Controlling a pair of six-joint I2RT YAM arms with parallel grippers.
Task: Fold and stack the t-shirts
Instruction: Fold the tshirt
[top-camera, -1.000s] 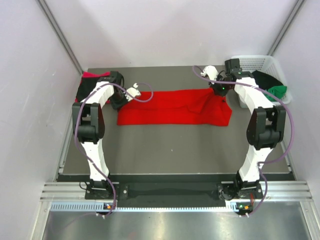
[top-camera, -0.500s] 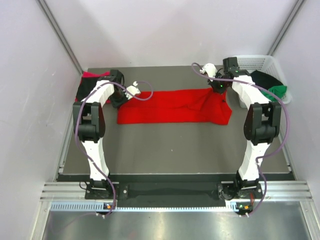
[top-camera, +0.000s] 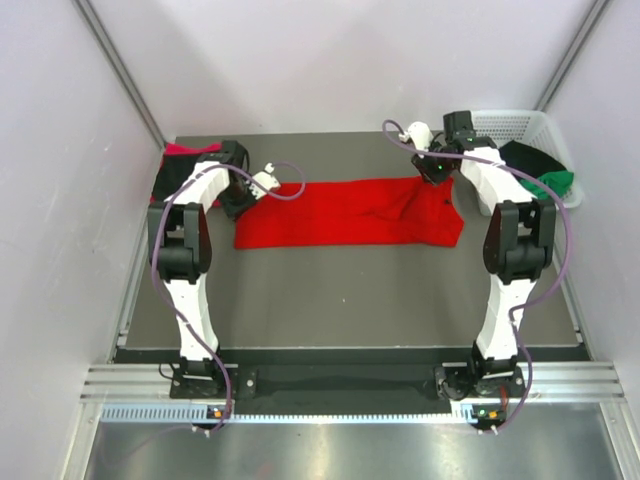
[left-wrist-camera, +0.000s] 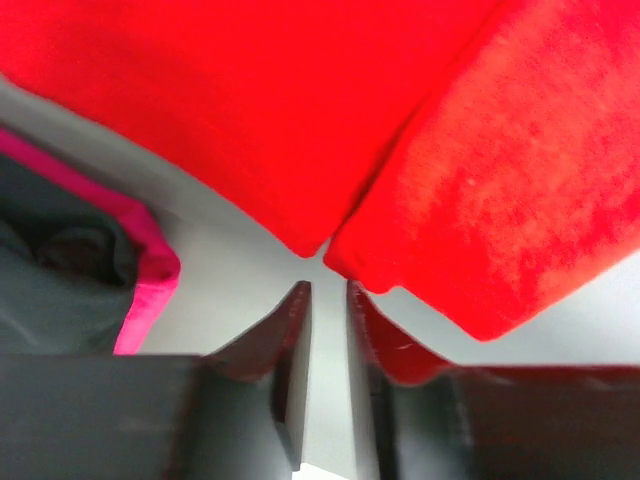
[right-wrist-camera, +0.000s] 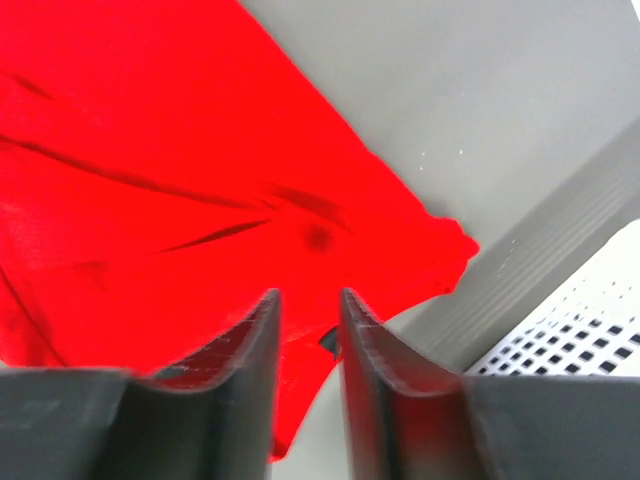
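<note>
A bright red t-shirt lies as a long folded strip across the far half of the table. My left gripper hovers just off its left end. In the left wrist view the jaws stand a narrow gap apart with bare table between them, and two red corners lie just ahead. My right gripper hangs over the shirt's far right corner. Its jaws are slightly apart with nothing gripped. A pinkish red shirt lies folded at the far left, with dark cloth on it.
A white lattice basket stands at the far right corner and holds a black shirt and a green shirt. Its wall shows in the right wrist view. White walls close in the table.
My right gripper has shifted a little over the shirt's far right corner. The left gripper and the red shirt have barely moved.
</note>
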